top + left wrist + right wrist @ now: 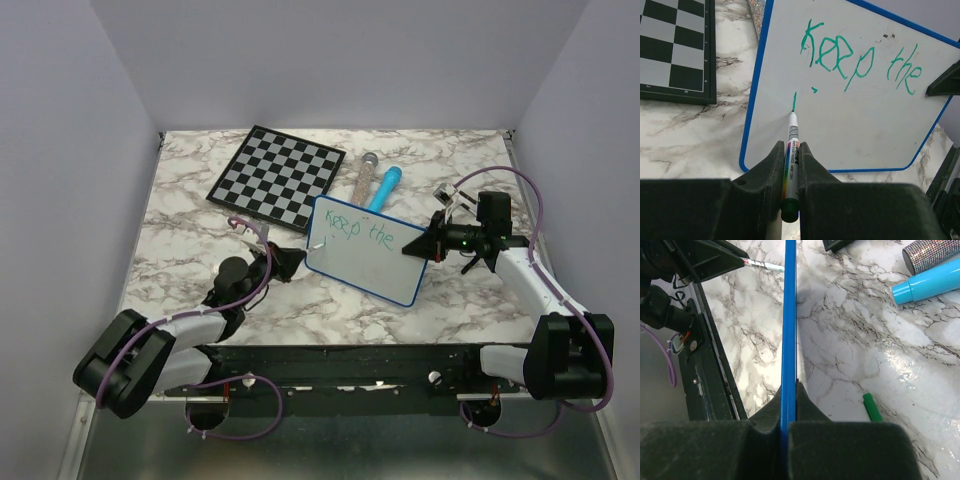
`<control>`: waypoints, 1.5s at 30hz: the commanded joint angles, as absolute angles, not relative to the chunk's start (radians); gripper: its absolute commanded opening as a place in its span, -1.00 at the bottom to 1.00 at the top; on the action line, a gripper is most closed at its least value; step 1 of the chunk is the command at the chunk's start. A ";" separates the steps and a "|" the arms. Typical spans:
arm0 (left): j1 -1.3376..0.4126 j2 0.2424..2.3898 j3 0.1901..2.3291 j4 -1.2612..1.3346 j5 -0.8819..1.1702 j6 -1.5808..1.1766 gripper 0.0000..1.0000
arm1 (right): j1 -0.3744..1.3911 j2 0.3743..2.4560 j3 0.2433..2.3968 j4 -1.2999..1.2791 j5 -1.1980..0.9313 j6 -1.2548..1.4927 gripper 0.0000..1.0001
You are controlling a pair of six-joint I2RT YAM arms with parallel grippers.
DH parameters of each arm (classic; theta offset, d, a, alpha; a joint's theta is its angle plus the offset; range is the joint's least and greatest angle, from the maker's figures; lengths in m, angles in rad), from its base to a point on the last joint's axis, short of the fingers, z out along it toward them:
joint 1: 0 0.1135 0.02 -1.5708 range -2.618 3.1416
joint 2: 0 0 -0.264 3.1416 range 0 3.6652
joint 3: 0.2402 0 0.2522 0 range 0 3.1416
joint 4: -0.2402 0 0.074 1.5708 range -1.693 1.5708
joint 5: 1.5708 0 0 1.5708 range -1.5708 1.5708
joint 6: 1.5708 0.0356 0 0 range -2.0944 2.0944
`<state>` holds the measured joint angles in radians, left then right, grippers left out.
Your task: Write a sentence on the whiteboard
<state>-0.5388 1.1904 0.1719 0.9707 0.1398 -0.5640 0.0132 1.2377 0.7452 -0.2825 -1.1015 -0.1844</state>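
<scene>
Whiteboard (pixel 365 265): one, rim clamped in right gripper (pixel 788 392); left gripper (pixel 790 150) pinches one marker (pixel 793 131); sentence (pixel 858 70): two green words.

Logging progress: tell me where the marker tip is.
Left wrist view: the marker, in the left tool, touches the whiteboard near its left rim, below the K of the sentence.

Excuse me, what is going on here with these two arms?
The right gripper clamps the whiteboard by its blue rim. The left gripper holds a green marker with its tip on the board. The sentence reads "Keep the", with one short stroke of a second line below it. It is not yet finished.
</scene>
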 commanded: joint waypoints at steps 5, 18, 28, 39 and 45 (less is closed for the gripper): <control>-0.538 1.170 0.153 0.894 0.155 -0.535 -1.00 | 0.018 1.223 0.775 -0.281 -1.143 -0.199 -0.99; -0.538 1.152 0.147 0.769 0.169 -0.561 -1.00 | 0.018 1.218 0.775 -0.281 -1.143 -0.198 -0.99; -0.538 1.009 0.135 0.759 0.178 -0.575 -1.00 | 0.018 1.216 0.775 -0.281 -1.143 -0.198 -0.99; -0.543 1.098 0.193 0.860 0.279 -0.606 -1.00 | 0.018 1.216 0.775 -0.281 -1.144 -0.196 -0.99; -0.543 1.195 0.241 0.920 0.287 -0.606 -1.00 | 0.020 1.218 0.773 -0.281 -1.144 -0.198 -0.99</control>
<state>-0.5388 1.1477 0.1898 0.8303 0.2497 -0.6018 0.0132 1.2377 0.7471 -0.2836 -1.1015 -0.1852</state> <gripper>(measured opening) 0.186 0.045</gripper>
